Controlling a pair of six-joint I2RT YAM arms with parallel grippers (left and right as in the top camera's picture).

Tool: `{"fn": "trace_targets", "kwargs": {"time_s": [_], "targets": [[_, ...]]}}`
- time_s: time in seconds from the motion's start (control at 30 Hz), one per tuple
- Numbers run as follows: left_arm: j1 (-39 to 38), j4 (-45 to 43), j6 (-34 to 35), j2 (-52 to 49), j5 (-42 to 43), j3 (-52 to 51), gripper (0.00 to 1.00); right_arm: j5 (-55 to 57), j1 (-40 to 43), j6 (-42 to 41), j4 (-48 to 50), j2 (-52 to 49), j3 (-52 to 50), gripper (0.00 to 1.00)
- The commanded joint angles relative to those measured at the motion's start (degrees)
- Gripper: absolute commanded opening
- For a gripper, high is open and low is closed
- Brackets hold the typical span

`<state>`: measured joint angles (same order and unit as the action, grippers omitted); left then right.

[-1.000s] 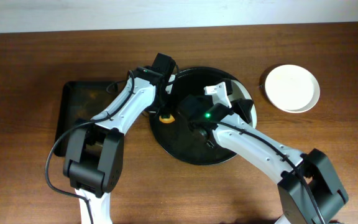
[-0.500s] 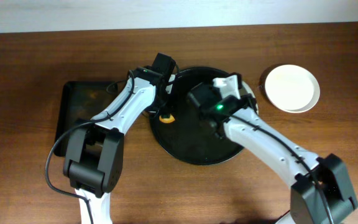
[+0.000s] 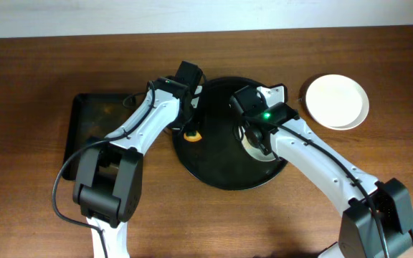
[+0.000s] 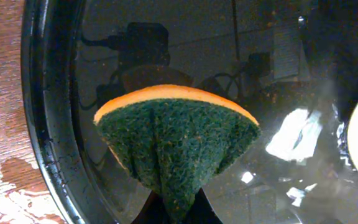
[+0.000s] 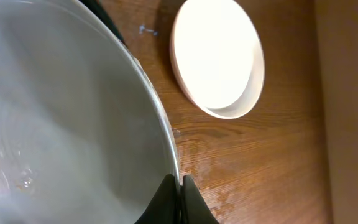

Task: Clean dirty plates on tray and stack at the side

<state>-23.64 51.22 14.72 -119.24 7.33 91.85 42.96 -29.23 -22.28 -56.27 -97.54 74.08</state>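
The round black tray (image 3: 214,161) lies mid-table. My right gripper (image 5: 180,194) is shut on the rim of a white plate (image 5: 73,112) that fills the left of the right wrist view. A faint orange smear shows at its left edge. From overhead this plate (image 3: 255,145) shows only partly under the right arm, over the tray's right side, with the right gripper (image 3: 274,93) near the tray's far right rim. A second white plate (image 3: 337,101) rests on the wood to the right of the tray. My left gripper (image 4: 179,214) is shut on a green and orange sponge (image 4: 176,140) over the tray's left part.
A smaller rectangular black tray (image 3: 95,125) sits to the left of the round one. Wet patches mark the wood beside the tray rim (image 4: 42,124) and under the held plate. The side plate (image 5: 219,56) lies just beyond the held plate's rim.
My right arm has turned its plate and lowered it slightly near the tray's right rim. The left arm and the sponge have stayed still.
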Motion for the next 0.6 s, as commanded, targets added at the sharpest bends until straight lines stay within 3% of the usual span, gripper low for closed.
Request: {"fn": "trace_targets", "kwargs": {"time_s": [0.0, 0.17, 0.3, 0.43, 0.57], "targets": [[0.17, -0.15, -0.72, 1.86, 0.85, 0.98, 0.0, -4.2, -0.37, -0.52, 0.24, -0.13, 0.13, 0.04], [0.17, -0.13, -0.72, 1.86, 0.85, 0.98, 0.0, -6.8, 2.05, -0.15, -0.83, 0.42, 1.57, 0.04], [0.17, -0.15, -0.72, 1.86, 0.85, 0.98, 0.0, -7.37, 5.88, 1.14, -10.73, 0.44, 9.81, 0.04], [0.17, -0.28, -0.7, 1.86, 0.87, 0.98, 0.0, -18.82, 8.17, 2.64, -14.84, 0.44, 19.21, 0.04], [0.17, 0.11, -0.72, 1.86, 1.01, 0.98, 0.0, -20.55, 9.07, 2.78, -15.61, 0.31, 20.04, 0.04]]}}
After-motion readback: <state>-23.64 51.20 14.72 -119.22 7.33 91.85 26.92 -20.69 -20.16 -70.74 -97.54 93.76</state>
